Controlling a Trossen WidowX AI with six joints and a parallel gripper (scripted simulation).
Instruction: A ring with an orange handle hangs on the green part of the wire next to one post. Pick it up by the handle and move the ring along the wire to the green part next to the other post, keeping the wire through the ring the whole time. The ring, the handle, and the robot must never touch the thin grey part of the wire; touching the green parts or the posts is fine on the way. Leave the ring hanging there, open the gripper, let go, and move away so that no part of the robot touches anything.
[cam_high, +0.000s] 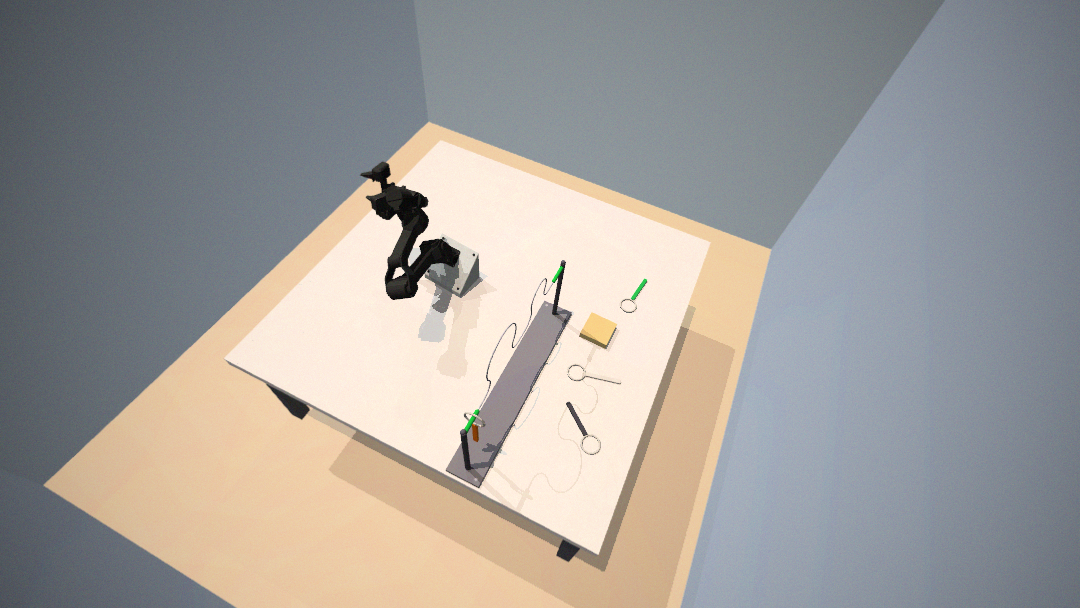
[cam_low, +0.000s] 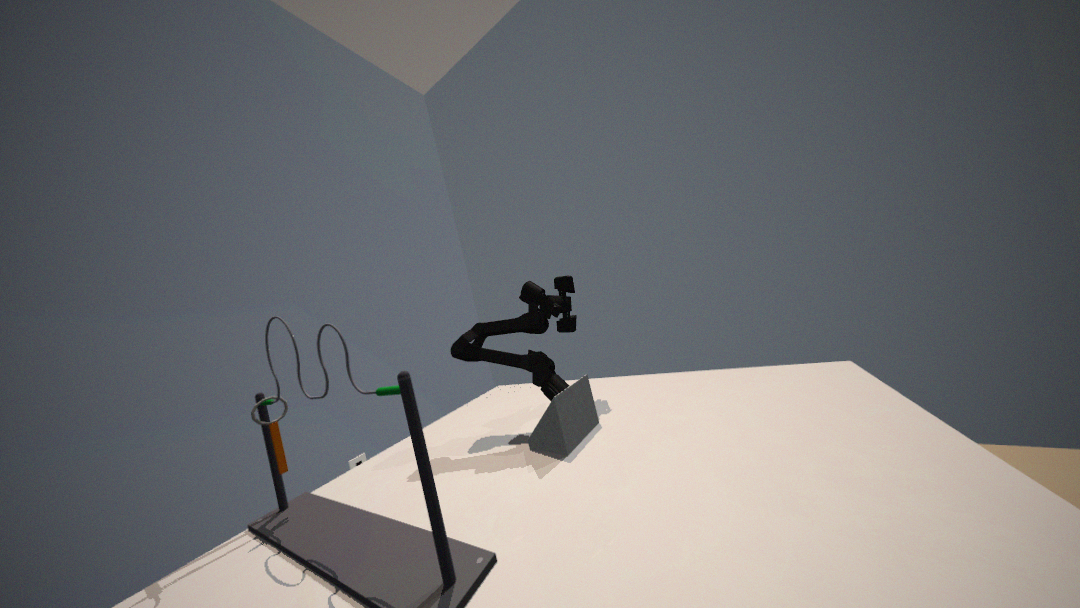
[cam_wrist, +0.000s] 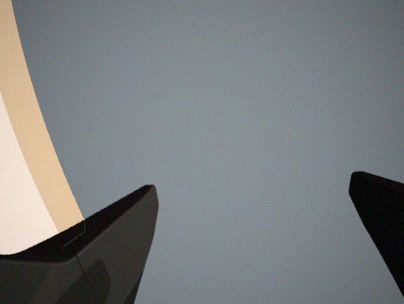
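Top view, near to far: ring (cam_high: 473, 419) (cam_low: 269, 410) w/ orange handle (cam_high: 475, 432) (cam_low: 278, 447) hangs on green bit by near post (cam_high: 465, 450) (cam_low: 272, 453); loose rings (cam_high: 590, 444) (cam_high: 576, 373) & yellow block (cam_high: 598, 329) beyond board (cam_high: 521, 377) (cam_low: 362, 536); gripper (cam_high: 364, 186) (cam_low: 571, 304) (cam_wrist: 255, 189) wide open, empty, well apart.

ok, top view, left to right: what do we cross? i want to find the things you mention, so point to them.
Gripper (cam_high: 365, 186) (cam_low: 566, 304) (cam_wrist: 255, 189) → nearer post (cam_high: 465, 451) (cam_low: 273, 460) → orange handle (cam_high: 475, 432) (cam_low: 279, 447) → farther post (cam_high: 558, 290) (cam_low: 427, 479) → yellow block (cam_high: 599, 328) → green-handled ring (cam_high: 639, 289).
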